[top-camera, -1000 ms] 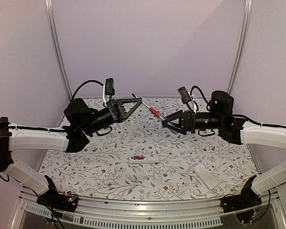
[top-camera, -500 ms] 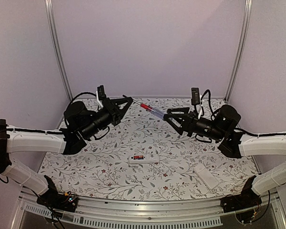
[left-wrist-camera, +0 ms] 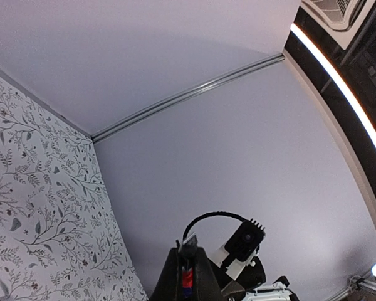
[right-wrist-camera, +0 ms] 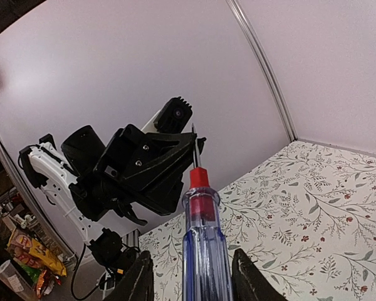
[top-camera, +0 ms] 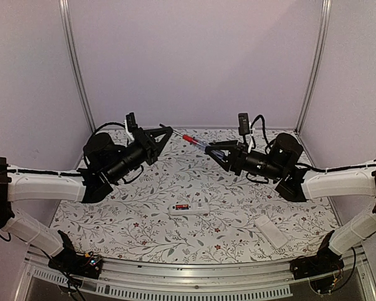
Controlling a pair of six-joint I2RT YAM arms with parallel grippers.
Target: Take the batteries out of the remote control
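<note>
The white remote control (top-camera: 189, 207) lies flat near the table's middle, and one of the batteries (top-camera: 182, 207) shows red in its recess. Above the table's back, a red-and-blue-handled screwdriver (top-camera: 197, 143) spans between both grippers. My left gripper (top-camera: 169, 130) is shut on its metal shaft. In the left wrist view the left gripper (left-wrist-camera: 189, 266) shows a red-and-blue sliver between its fingers. My right gripper (top-camera: 216, 152) reaches round the handle. In the right wrist view the right gripper (right-wrist-camera: 191, 254) has a finger on each side of the screwdriver (right-wrist-camera: 203, 251), with gaps showing.
A plain flat white plate (top-camera: 271, 232) lies on the floral table cover (top-camera: 131, 226) at the front right. Lilac walls with metal posts (top-camera: 75, 69) close the back and sides.
The left gripper drew the screwdriver down and back-left, then held still. The right gripper swung up to the handle, and its jaws have narrowed round it.
</note>
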